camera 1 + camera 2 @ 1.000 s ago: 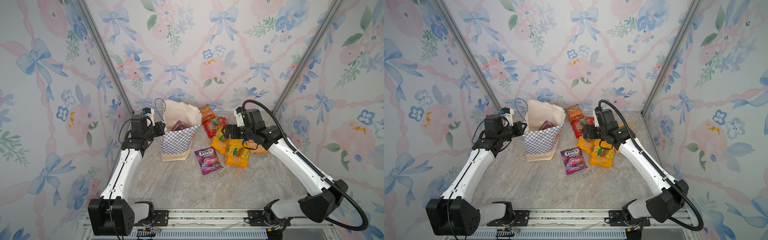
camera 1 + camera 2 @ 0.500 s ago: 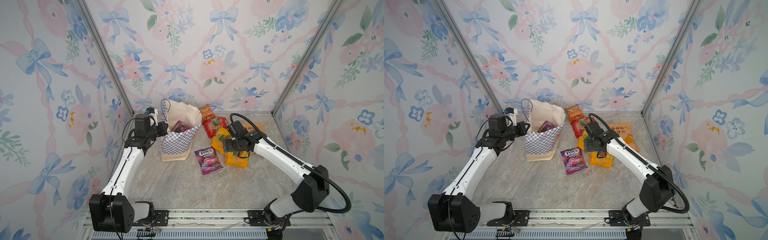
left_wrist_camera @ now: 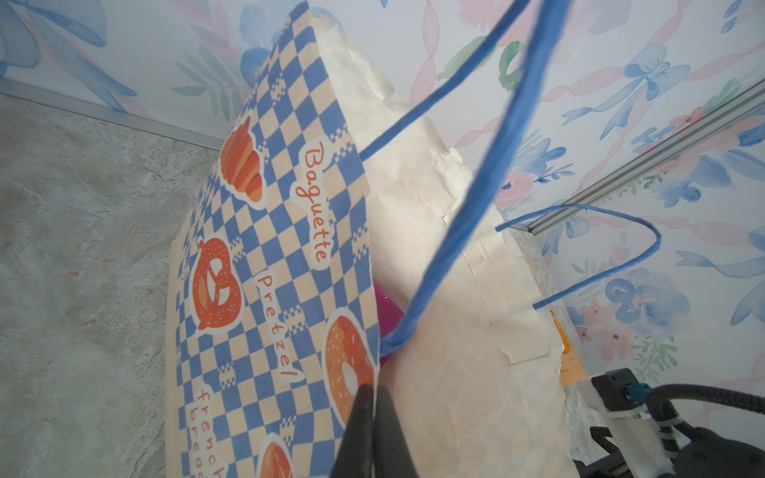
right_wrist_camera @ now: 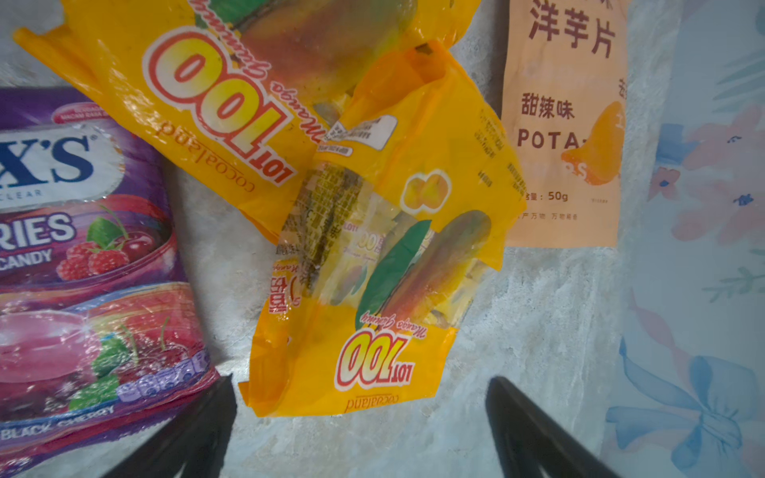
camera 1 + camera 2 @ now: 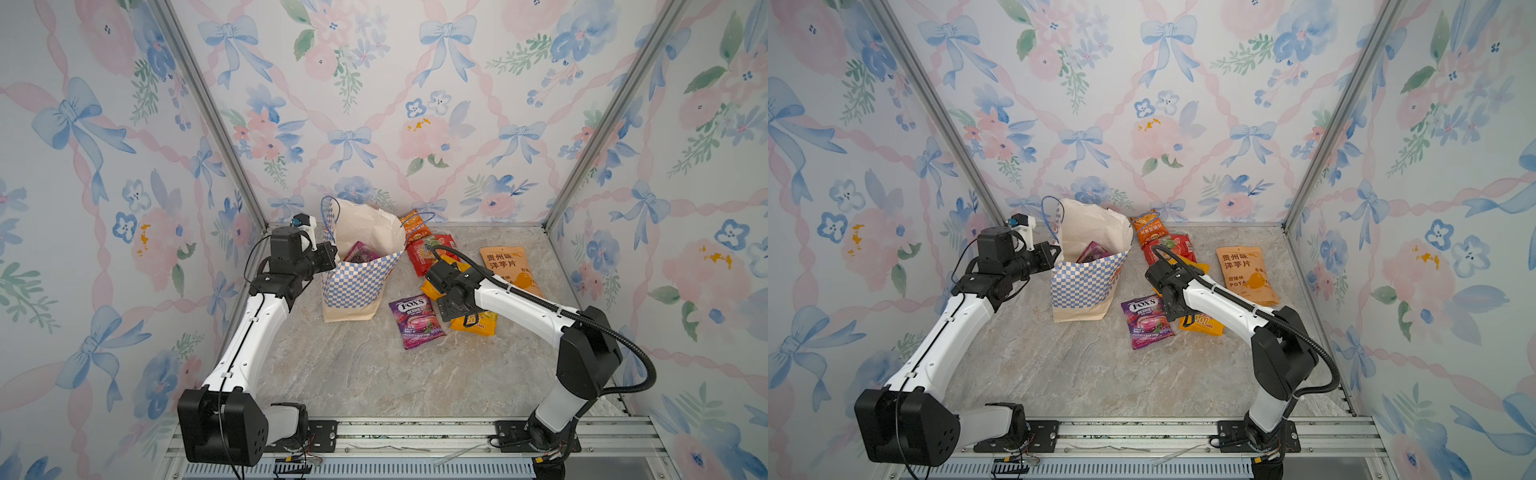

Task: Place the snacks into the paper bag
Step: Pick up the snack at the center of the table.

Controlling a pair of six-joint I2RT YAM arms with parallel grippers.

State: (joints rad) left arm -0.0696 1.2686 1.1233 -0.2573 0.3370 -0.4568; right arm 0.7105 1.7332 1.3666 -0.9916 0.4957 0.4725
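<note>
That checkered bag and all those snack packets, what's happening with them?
A two-armed robot is packing snacks into the paper bag. The left jaws are shut on the bag's rim, holding it open. One purple packet already lies inside. The right jaws hang open over a yellow packet on the table, nothing gripped yet. Several more packets lie beside the bag.

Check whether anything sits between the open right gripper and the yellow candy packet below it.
Nothing visible does. In the right wrist view the right gripper stands open over the near end of the yellow candy packet. The purple candy packet lies beside one finger, and a second yellow packet meets only the far end.
</note>
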